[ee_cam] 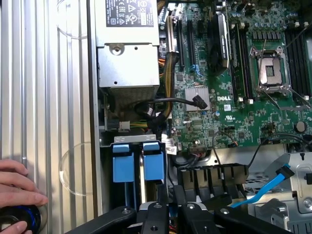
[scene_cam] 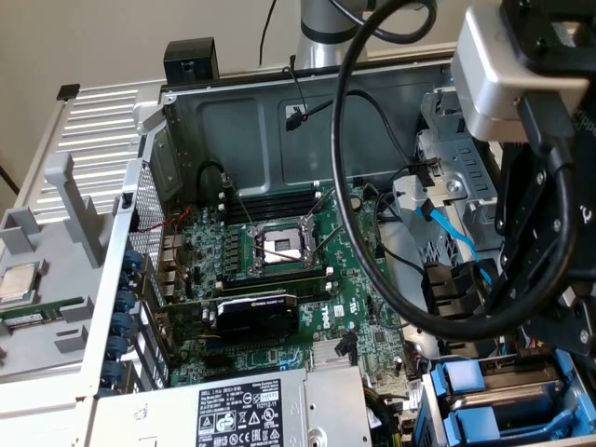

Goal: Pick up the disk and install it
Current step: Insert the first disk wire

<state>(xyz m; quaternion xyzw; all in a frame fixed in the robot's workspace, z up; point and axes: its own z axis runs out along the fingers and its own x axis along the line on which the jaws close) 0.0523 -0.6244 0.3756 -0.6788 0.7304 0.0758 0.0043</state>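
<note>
- Disk [ee_cam: 152,163]: its blue carrier end stands in the drive bay [ee_cam: 108,170] at the near corner of the case, on the exterior view's right. It is just beside the power supply [ee_cam: 127,58]. A second blue end [ee_cam: 123,163] sits touching-close alongside. The metal body shows in the bay, between the blue carrier parts.
- Placement probably follows the bay's guides, since the carrier lies square to the bay walls.
- Gripper [ee_cam: 169,197]: fingers drawn nearly together, just beside the disk's carrier end. Cannot tell whether they nip it.
- Blue cable [ee_cam: 273,183] hangs loose near the bay, apart from the disk.
- A person's hand [ee_cam: 17,187] rests on the ribbed panel [ee_cam: 53,97] outside the case, well clear of the gripper.
</note>
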